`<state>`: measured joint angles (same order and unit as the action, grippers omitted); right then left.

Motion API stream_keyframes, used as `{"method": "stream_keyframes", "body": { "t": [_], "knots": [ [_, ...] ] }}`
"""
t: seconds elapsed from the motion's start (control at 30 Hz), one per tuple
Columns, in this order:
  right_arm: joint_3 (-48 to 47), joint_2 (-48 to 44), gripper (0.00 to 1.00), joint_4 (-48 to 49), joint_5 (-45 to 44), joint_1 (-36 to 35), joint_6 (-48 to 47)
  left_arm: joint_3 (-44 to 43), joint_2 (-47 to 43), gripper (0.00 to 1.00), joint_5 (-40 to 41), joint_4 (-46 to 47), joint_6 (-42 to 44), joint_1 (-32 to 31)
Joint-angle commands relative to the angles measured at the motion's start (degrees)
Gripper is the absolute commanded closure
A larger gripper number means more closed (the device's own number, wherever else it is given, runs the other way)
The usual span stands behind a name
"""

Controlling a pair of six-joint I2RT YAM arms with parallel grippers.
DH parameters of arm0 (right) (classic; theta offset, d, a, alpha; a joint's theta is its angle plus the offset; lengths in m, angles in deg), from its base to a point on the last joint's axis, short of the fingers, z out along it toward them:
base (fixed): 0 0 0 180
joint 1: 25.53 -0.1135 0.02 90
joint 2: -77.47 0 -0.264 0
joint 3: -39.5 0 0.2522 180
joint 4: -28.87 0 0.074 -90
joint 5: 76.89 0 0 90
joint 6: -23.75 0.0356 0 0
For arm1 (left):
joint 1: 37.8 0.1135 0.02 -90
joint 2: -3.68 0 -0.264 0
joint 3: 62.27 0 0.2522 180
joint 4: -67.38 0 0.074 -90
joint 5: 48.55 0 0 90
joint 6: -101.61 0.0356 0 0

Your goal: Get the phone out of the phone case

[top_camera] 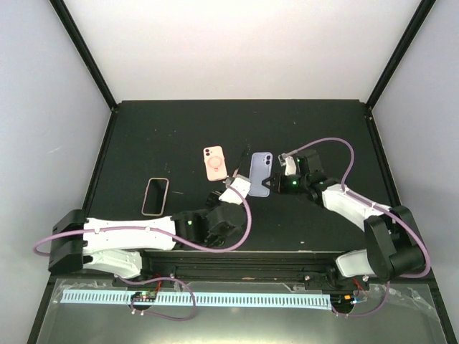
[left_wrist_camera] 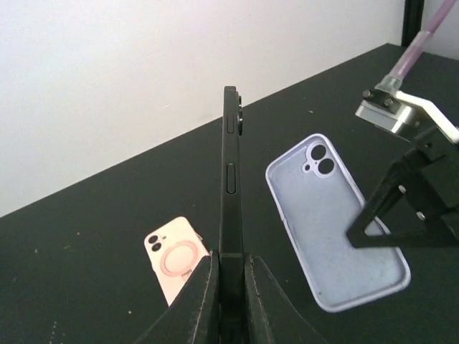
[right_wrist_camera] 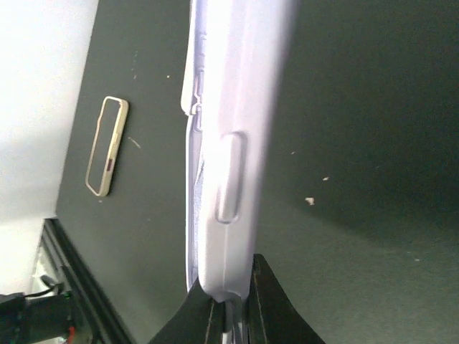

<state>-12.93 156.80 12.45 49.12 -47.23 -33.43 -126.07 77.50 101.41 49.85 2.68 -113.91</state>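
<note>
Left wrist view: the left gripper (left_wrist_camera: 229,261) is clamped on the lower end of the black phone (left_wrist_camera: 229,179). The phone stands upright and edge-on to the camera, with its side buttons facing the lens and its camera bump at the top. It is lifted off the tabletop (top_camera: 143,136) and is wholly out of the lavender case (left_wrist_camera: 333,229).

The case lies just right of the phone and apart from it. Its hollow inside faces up, and the dark tabletop shows through the camera cut-outs. The right arm's black fingers reach in over the case's right side.

Right wrist view: the right gripper (right_wrist_camera: 233,297) is pinched together on the near end of the case. The case runs up through the frame edge-on, with its moulded button cover visible on the side.

Top external view: both grippers meet near the middle of the tabletop, the left one just left of the case. The black phone is hard to make out against the dark surface there. A pink case (top_camera: 214,163) lies flat just beyond the left gripper, its ring side up. A beige case (top_camera: 155,196) lies well to the left, alone.
</note>
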Motion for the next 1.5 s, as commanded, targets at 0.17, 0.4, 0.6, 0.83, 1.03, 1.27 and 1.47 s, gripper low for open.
{"method": "stream_keyframes", "body": {
  "t": [0.17,0.4,0.6,0.83,1.03,1.27,1.47],
  "knots": [
    [-8.6,-5.8,0.99,-10.3,-23.2,4.7,-16.1,7.7,-9.4,0.98,2.9,-3.1,-10.0,-3.2],
    [-17.6,-5.8,0.99,-22.4,-28.9,15.3,-40.5,9.7,-10.7,0.98,2.8,-5.7,-11.4,-5.2],
    [-27.0,-0.8,0.99,-31.9,-26.7,23.8,-51.8,11.5,-11.0,0.99,2.5,-3.2,-9.6,-5.2],
    [-44.4,18.4,0.99,-55.8,-17.1,31.0,-63.3,11.3,-10.6,0.98,1.2,-1.7,-5.5,-5.2],
    [-56.6,33.9,0.99,-68.0,-10.4,36.8,-65.4,12.0,-9.4,0.98,1.3,-0.6,-5.7,-4.8],
    [-68.5,46.3,0.99,-72.8,-7.0,40.9,-64.6,10.9,-6.2,0.98,0.3,-0.1,-6.4,-4.8],
    [-75.2,54.3,0.96,-76.8,-1.8,41.0,-61.5,9.6,-3.6,0.99,1.9,-0.3,-6.1,-4.8]
  ]
}}
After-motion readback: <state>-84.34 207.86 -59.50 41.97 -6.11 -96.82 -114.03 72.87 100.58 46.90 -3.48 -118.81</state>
